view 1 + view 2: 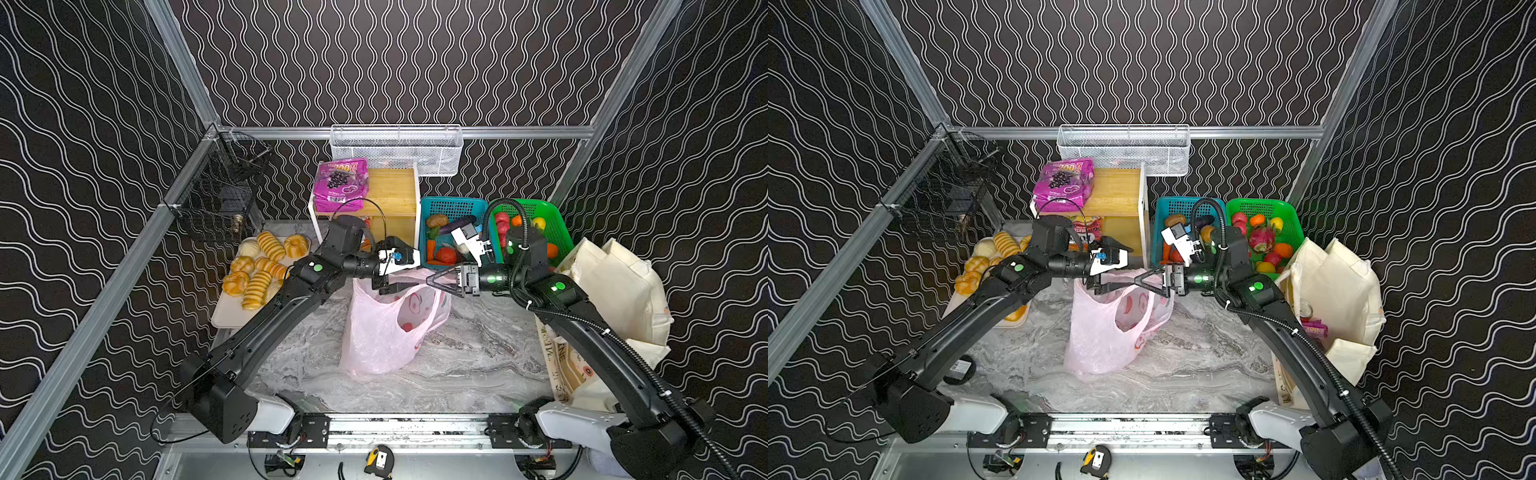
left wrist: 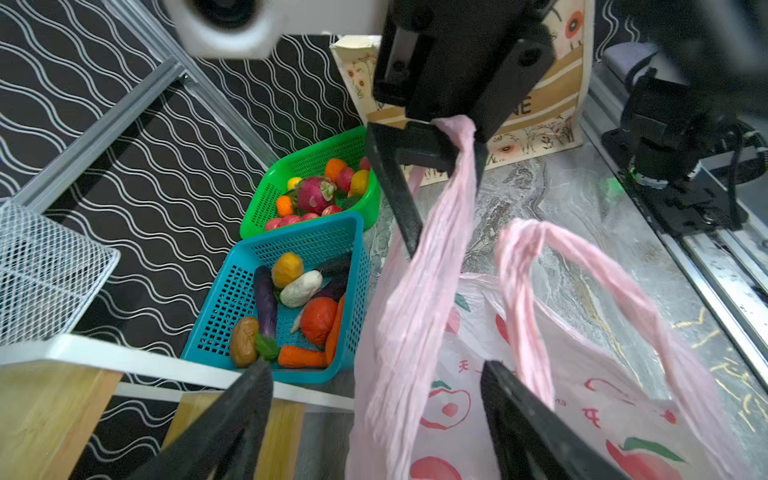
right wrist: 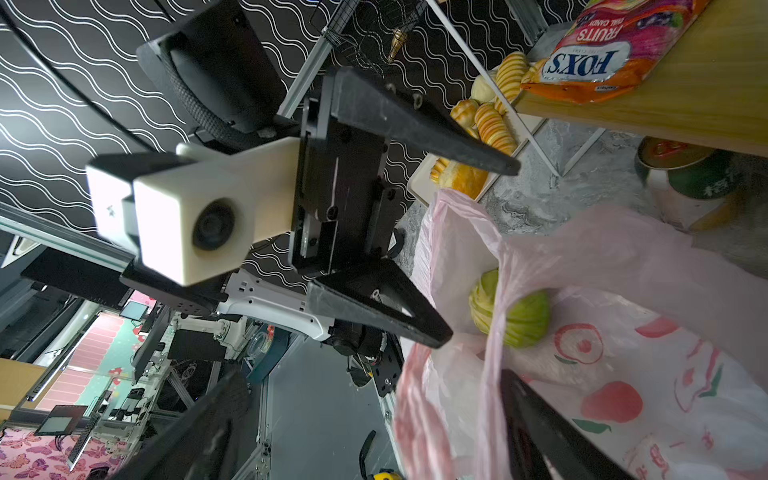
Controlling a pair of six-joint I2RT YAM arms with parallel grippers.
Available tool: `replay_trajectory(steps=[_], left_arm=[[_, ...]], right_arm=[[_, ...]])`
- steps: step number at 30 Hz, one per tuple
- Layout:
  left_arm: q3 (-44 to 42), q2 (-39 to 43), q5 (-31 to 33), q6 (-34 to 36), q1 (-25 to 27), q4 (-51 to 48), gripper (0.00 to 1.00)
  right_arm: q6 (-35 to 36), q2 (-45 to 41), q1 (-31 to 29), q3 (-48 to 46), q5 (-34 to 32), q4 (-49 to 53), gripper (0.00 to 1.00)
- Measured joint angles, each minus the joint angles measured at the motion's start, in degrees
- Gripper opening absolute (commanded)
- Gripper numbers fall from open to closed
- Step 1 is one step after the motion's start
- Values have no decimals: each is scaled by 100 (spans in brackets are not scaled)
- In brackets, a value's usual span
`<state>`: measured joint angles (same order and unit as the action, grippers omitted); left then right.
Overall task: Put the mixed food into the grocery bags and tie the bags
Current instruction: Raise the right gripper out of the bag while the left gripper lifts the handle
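Both sets of jaws stand unclenched, clamping nothing: the pink plastic bag (image 1: 382, 332) has one handle (image 2: 453, 166) draped over a finger of the right gripper (image 3: 374, 376), running down between the left gripper (image 2: 374, 368) fingers.

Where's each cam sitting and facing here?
Both top views: above the arm bases, looking down at the thin pink plastic bag; left gripper, right gripper and arms visible.
Left wrist: on left arm, faces teal plastic mesh basket past own fingers.
Right wrist: on right arm, faces left gripper past own fingers.
Shared: all four show the bag.
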<state>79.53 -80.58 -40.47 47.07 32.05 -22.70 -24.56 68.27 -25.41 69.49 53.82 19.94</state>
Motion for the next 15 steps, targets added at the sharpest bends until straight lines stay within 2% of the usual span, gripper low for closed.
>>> replay_trajectory(steps=[4,8,10,13,15], left_arm=[[168,-197,-74,133,70,-221,82],[181,-341,221,164,326,-280,80],[256,-402,315,258,409,-317,76],[339,-490,520,262,507,-302,58],[334,-498,647,258,553,-280,39]], right_arm=[[-4,4,0,-44,15,-81,94],[-39,-13,0,-72,46,-173,94],[-46,-26,0,-74,48,-197,94],[-46,-33,0,-74,66,-225,94],[-46,-35,0,-74,63,-225,94]])
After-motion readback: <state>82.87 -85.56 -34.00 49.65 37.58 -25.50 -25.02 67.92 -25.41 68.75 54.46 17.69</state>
